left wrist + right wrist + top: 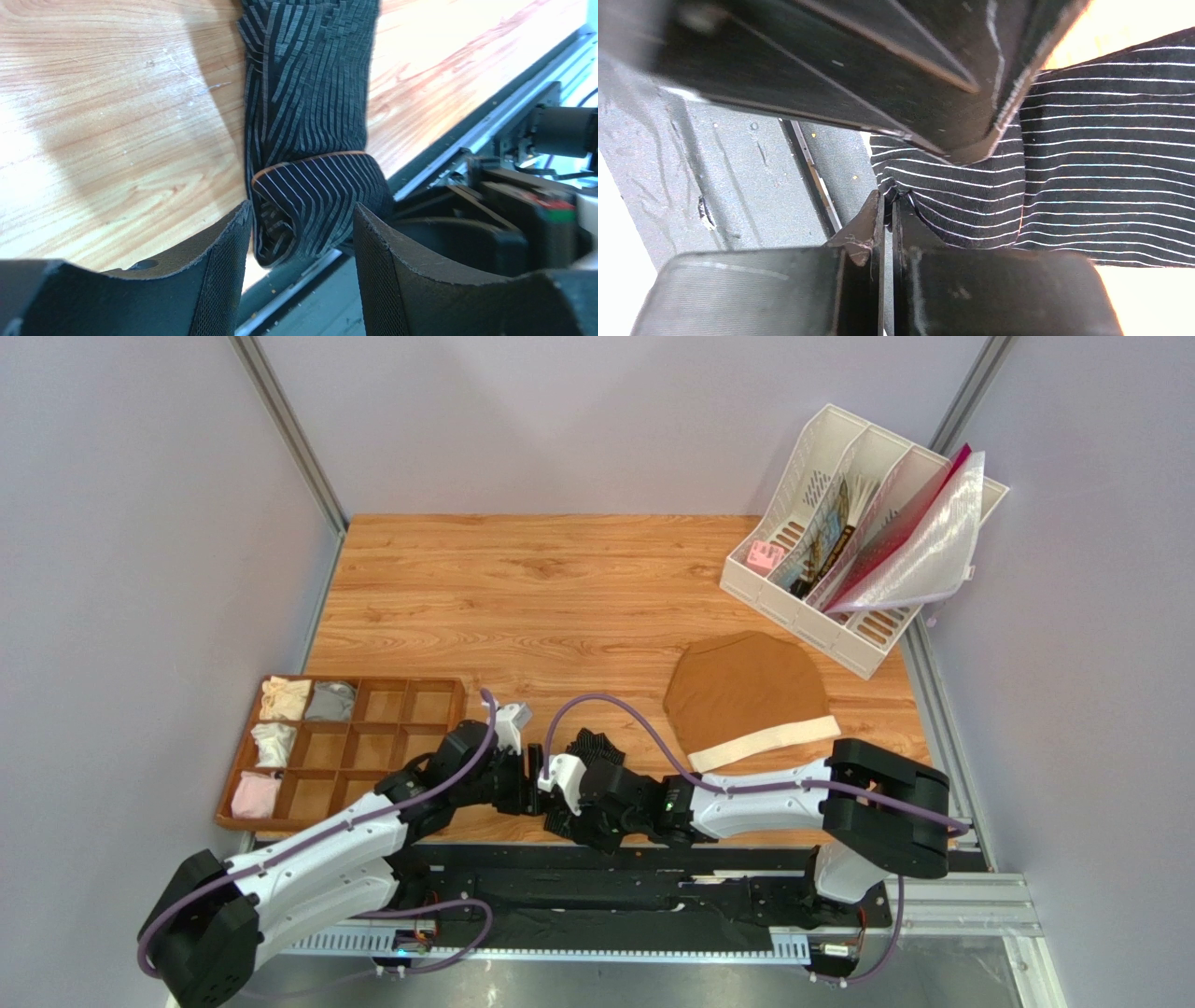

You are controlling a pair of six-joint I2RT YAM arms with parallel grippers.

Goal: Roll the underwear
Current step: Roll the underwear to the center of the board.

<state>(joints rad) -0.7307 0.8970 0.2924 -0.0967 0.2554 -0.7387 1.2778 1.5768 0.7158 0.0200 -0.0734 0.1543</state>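
The underwear (pixel 309 105) is a black strip with fine pale stripes, lying on the wooden table with its near end folded over at the table's front edge. My left gripper (pixel 300 210) is open, with its two pads standing either side of that folded end. My right gripper (pixel 887 198) is shut on a pinch of the underwear's edge (pixel 1088 140), right under the left gripper's finger (pixel 878 70). In the top view both grippers (pixel 526 777) (pixel 561 791) meet at the front edge and hide the underwear.
Plain brown briefs (pixel 744 693) with a cream waistband lie at the right. A brown compartment tray (pixel 351 749) holding several rolled items sits at the left. A white file rack (pixel 842 532) stands at the back right. A black rail (pixel 491 112) runs just beyond the table edge.
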